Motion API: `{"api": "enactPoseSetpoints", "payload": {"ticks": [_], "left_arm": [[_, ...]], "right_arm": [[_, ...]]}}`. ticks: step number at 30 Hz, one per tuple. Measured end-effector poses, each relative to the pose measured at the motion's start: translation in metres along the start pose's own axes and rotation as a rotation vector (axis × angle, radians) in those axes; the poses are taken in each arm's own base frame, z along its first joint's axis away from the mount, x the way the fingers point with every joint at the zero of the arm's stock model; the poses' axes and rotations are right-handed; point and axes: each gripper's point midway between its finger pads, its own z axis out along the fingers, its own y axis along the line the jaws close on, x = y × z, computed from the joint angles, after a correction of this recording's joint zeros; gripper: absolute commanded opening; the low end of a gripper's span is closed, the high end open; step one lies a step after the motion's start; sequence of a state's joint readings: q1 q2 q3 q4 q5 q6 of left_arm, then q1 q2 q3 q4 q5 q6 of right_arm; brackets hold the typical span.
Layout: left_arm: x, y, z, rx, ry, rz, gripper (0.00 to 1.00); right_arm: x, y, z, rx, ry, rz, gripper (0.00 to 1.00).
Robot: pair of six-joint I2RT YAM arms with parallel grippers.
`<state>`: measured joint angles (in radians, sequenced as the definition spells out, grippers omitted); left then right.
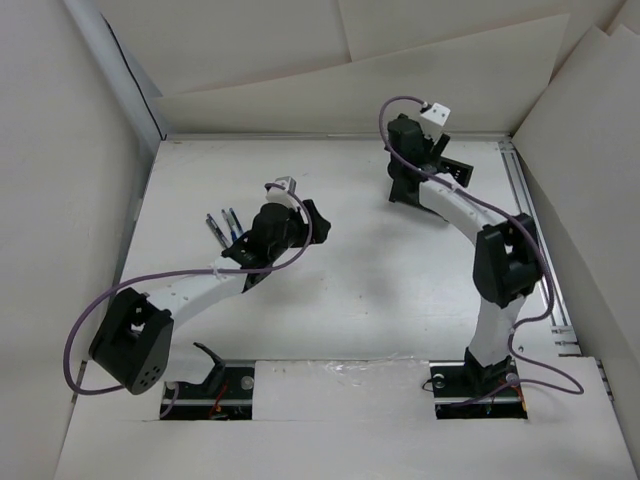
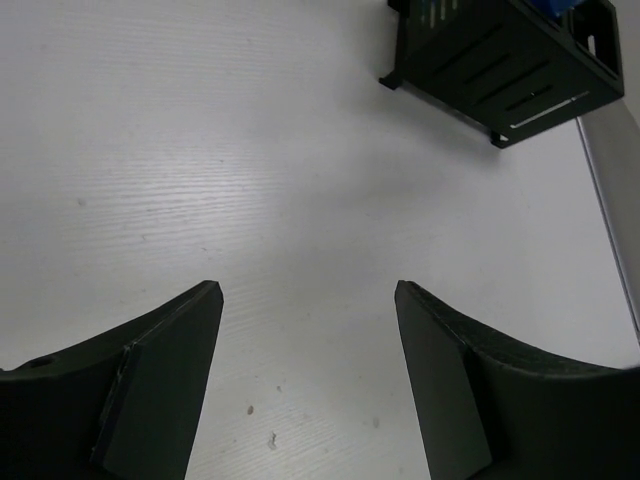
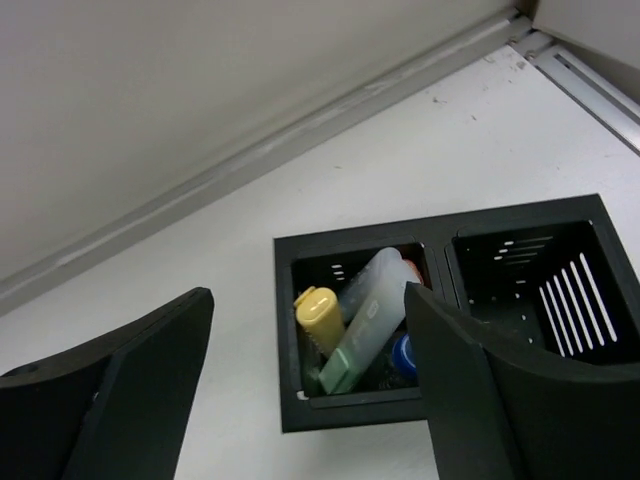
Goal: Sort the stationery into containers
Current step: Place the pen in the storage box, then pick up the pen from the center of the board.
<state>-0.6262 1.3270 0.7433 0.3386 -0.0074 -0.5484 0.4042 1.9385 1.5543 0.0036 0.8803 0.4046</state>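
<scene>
The black two-compartment box [image 3: 440,300] lies below my right gripper [image 3: 308,295], which is open and empty just above it. Its left compartment holds a yellow marker [image 3: 322,318], a translucent green highlighter [image 3: 372,325], a blue cap [image 3: 403,355] and a bit of orange. I see nothing in its right compartment [image 3: 530,290]. In the top view the box [image 1: 457,168] sits at the back right by my right gripper [image 1: 405,180]. A few slim blue and black pens [image 1: 225,228] lie left of my left gripper [image 1: 305,215]. In the left wrist view that gripper [image 2: 308,290] is open over bare table.
White walls close in the table at the back and left [image 1: 250,60]. A metal rail [image 1: 530,230] runs along the right edge. The box also shows far off at the top right of the left wrist view [image 2: 500,70]. Purple cables [image 1: 100,310] loop by both arms.
</scene>
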Motion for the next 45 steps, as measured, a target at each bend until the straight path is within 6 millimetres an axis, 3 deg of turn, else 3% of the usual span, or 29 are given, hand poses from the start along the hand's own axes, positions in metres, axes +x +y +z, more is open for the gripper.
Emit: {"api": "enactPoseSetpoints", "payload": {"ticks": [3,4,6,7,8,9,11,12,14,17,19,21,23,29,33,37,45], "left_arm": [[-0.004,0.015,-0.001,-0.082,-0.029,-0.008,0.59],[-0.004,0.021,-0.001,-0.115,-0.035,-0.011,0.52],[-0.005,0.033,-0.002,-0.18,-0.045,-0.021,0.47],[-0.006,0.038,-0.003,-0.209,-0.051,-0.025,0.43],[-0.007,0.043,-0.004,-0.244,-0.056,-0.027,0.36],[-0.009,0.048,-0.004,-0.275,-0.061,-0.036,0.32],[-0.016,0.057,-0.003,-0.341,-0.076,-0.045,0.26],[-0.019,0.06,-0.002,-0.37,-0.083,-0.053,0.16],[-0.027,0.069,-0.001,-0.416,-0.095,-0.075,0.13],[-0.037,0.094,-0.002,-0.487,-0.106,-0.128,0.13],[-0.043,0.118,-0.006,-0.544,-0.115,-0.17,0.18],[-0.05,0.141,-0.011,-0.598,-0.132,-0.212,0.23],[-0.057,0.161,-0.017,-0.65,-0.154,-0.249,0.24],[-0.061,0.198,-0.024,-0.735,-0.176,-0.329,0.21],[-0.044,0.212,-0.01,-0.777,-0.115,-0.33,0.12],[-0.025,0.224,-0.002,-0.817,-0.056,-0.324,0.12],[-0.022,0.229,-0.005,-0.847,-0.056,-0.322,0.16]], "right_arm": [[-0.028,0.004,-0.019,-0.066,0.002,0.051,0.9],[-0.039,0.005,-0.026,-0.092,0.003,0.073,0.9],[-0.058,0.005,-0.042,-0.139,0.012,0.123,0.83],[-0.066,0.005,-0.049,-0.165,0.015,0.147,0.74],[-0.071,0.005,-0.059,-0.206,0.023,0.179,0.42],[-0.072,0.002,-0.069,-0.236,0.035,0.197,0.22],[-0.058,-0.006,-0.091,-0.312,0.093,0.231,0.0],[-0.05,-0.008,-0.099,-0.346,0.119,0.241,0.0],[-0.023,-0.011,-0.118,-0.419,0.193,0.252,0.0],[0.027,-0.009,-0.146,-0.503,0.316,0.214,0.0],[0.056,-0.008,-0.164,-0.545,0.386,0.177,0.0],[0.074,-0.01,-0.183,-0.588,0.44,0.147,0.0],[0.076,-0.013,-0.194,-0.618,0.46,0.142,0.03],[0.05,-0.009,-0.213,-0.71,0.427,0.193,0.05],[0.072,-0.004,-0.214,-0.729,0.477,0.17,0.05],[0.098,-0.002,-0.219,-0.734,0.54,0.13,0.05],[0.101,-0.001,-0.224,-0.745,0.549,0.126,0.06]]}}
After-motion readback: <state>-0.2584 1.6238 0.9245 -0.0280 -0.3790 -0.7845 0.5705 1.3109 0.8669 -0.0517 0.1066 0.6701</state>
